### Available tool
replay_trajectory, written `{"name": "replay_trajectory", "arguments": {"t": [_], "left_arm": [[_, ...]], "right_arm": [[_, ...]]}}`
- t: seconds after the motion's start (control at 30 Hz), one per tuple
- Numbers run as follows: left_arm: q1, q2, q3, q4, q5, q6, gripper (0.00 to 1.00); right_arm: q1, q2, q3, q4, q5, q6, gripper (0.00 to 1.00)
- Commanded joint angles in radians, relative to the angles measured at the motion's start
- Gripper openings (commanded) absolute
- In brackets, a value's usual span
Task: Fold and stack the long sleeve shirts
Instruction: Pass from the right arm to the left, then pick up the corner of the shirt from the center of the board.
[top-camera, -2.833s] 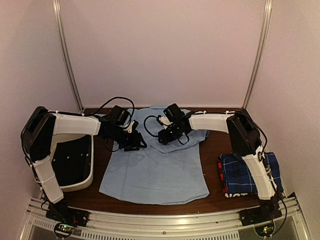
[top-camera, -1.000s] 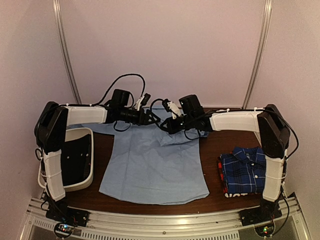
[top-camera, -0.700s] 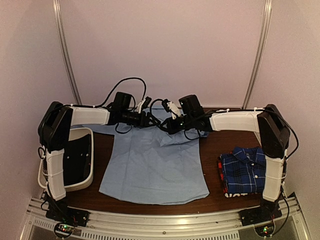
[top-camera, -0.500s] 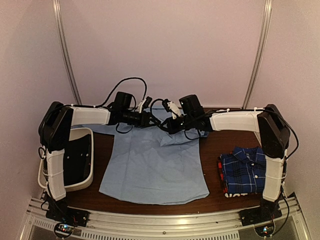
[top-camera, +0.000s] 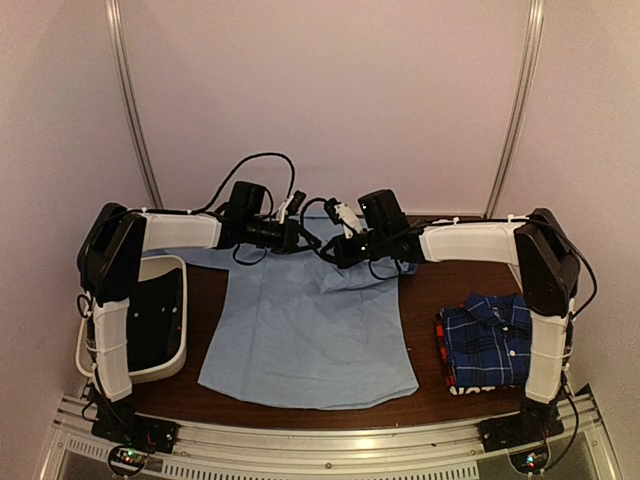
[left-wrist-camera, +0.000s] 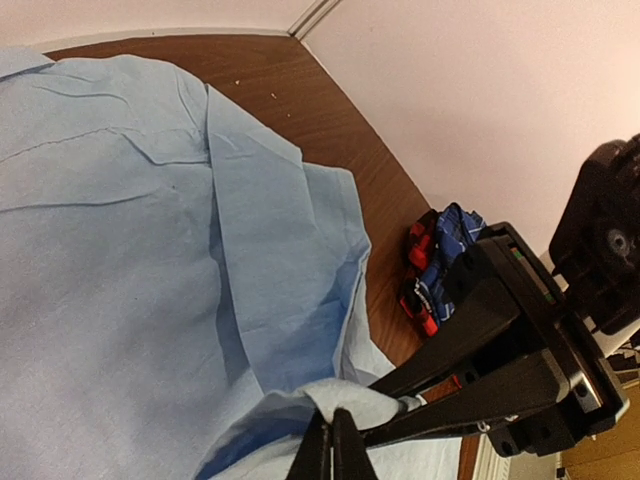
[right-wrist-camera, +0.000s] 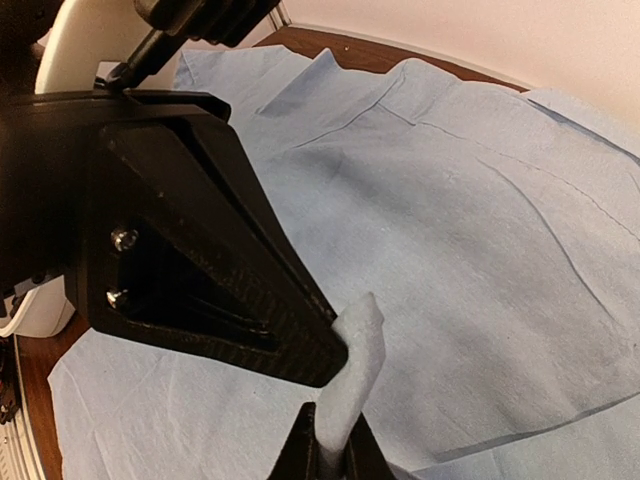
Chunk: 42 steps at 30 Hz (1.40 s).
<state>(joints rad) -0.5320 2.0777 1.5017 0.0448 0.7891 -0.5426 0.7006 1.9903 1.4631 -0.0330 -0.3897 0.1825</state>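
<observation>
A light blue long sleeve shirt (top-camera: 310, 330) lies spread in the middle of the brown table (top-camera: 430, 290). At its far edge a fold of it is lifted. My left gripper (top-camera: 302, 238) (left-wrist-camera: 338, 425) is shut on that fold of light blue cloth (left-wrist-camera: 350, 400). My right gripper (top-camera: 328, 253) (right-wrist-camera: 330, 455) is shut on the same raised fold (right-wrist-camera: 352, 370), its tips close to the left one's. A folded blue plaid shirt (top-camera: 492, 338) (left-wrist-camera: 445, 235) sits at the right on a red and black one (top-camera: 446, 372).
A white bin with black lining (top-camera: 150, 320) stands at the table's left, under the left arm. The booth's back wall and metal posts (top-camera: 135, 120) rise just behind the grippers. Cables loop above both wrists.
The left jaws have shut on the lifted fold within the last second. Earlier, both grippers rose from low over the shirt, raising the cloth.
</observation>
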Motion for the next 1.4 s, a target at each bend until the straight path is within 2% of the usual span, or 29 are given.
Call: {"name": "replay_trajectory", "arguments": {"t": [0.0,0.23,0.37,0.53,0.7,1.03,1.37], "left_arm": [[-0.005,0.007,0.036,0.031,0.005,0.000,0.00],[-0.005,-0.013,0.032,0.018,-0.046,-0.024,0.00],[-0.005,-0.060,0.011,0.011,-0.131,-0.043,0.00],[0.003,-0.109,0.015,-0.055,-0.271,-0.043,0.00],[0.031,-0.160,0.018,-0.108,-0.377,-0.033,0.00],[0.094,-0.188,0.169,-0.220,-0.502,0.076,0.00],[0.151,-0.111,0.381,-0.267,-0.556,0.143,0.00]], "right_arm": [[-0.002,0.010,0.014,0.014,-0.002,-0.004,0.09],[-0.002,0.008,0.014,0.013,0.014,0.003,0.13],[-0.003,0.003,0.021,-0.001,0.048,0.018,0.34],[-0.023,-0.033,0.020,-0.033,0.110,0.057,0.53],[-0.086,-0.120,-0.064,-0.029,0.171,0.123,0.67],[-0.232,-0.243,-0.278,-0.018,0.248,0.254,0.71],[-0.228,-0.309,-0.386,-0.088,0.257,0.301,0.72]]}}
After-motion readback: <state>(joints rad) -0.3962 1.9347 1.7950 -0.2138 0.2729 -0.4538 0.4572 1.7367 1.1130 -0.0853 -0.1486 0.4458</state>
